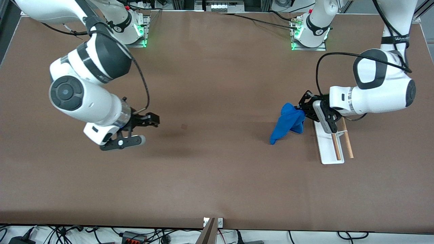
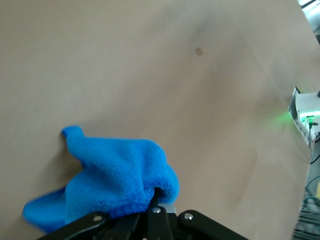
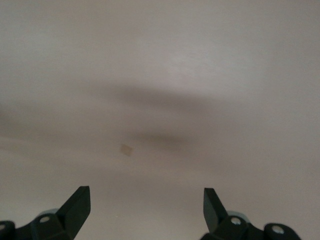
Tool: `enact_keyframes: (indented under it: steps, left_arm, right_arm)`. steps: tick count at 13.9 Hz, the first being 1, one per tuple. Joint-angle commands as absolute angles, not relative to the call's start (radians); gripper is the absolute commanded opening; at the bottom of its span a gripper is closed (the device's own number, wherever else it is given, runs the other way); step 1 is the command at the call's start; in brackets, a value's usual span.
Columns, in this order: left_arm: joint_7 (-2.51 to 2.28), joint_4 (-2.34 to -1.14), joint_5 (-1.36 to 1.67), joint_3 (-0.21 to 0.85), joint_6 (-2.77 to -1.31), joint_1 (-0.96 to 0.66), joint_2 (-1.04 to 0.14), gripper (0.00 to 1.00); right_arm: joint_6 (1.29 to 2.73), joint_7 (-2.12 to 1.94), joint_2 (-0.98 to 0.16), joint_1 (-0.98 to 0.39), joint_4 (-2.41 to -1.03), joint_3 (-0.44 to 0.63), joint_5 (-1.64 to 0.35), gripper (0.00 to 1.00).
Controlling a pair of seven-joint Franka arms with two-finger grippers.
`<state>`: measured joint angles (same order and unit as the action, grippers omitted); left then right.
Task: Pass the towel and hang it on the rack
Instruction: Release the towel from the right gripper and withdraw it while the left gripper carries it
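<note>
A blue towel (image 1: 288,122) hangs bunched from my left gripper (image 1: 301,107), which is shut on its upper edge high above the table, beside the rack. In the left wrist view the towel (image 2: 112,185) droops from the shut fingers (image 2: 157,210). The rack (image 1: 330,144) has a white flat base and two wooden rods; it stands toward the left arm's end of the table, partly hidden by the left hand. My right gripper (image 1: 149,128) is open and empty over bare table toward the right arm's end. In the right wrist view its fingertips (image 3: 80,202) stand wide apart over the table.
A small brown mark (image 1: 183,126) lies on the brown table (image 1: 217,176) between the two grippers. The arm bases (image 1: 310,32) stand along the table's edge farthest from the front camera. Cables lie off the table's near edge.
</note>
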<state>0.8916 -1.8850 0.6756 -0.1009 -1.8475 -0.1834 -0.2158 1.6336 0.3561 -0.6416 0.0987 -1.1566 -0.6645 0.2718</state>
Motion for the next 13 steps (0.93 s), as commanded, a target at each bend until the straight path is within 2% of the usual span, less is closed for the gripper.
enact_keyframes:
  steps: [1,5,8,11,13]
  left_arm:
    - [0.655,-1.829,0.590,-0.207,-1.747,-0.238,-0.204,0.01]
    - [0.238,-1.818,0.350,-0.219,-1.723,-0.281,-0.161,0.01]
    - [0.187,-1.815,0.324,-0.227,-1.732,-0.279,-0.176,0.01]
    - [0.213,-1.812,0.319,-0.256,-1.735,-0.273,-0.196,0.01]
    - [0.224,-1.807,0.269,-0.279,-1.750,-0.275,-0.196,0.01]
  right_arm:
    - [1.595,0.368,-0.552,0.138,-1.196,-0.637,0.278,1.00]
    - [1.586,0.296,-0.496,0.082,-1.204,-0.418,0.258,1.00]
    - [1.600,0.211,-0.443,-0.032,-1.225,-0.186,0.224,1.00]
    - [1.641,0.193,-0.361,-0.032,-1.327,-0.072,0.073,1.00]
    - [1.637,0.126,-0.330,-0.032,-1.344,0.001,0.029,1.00]
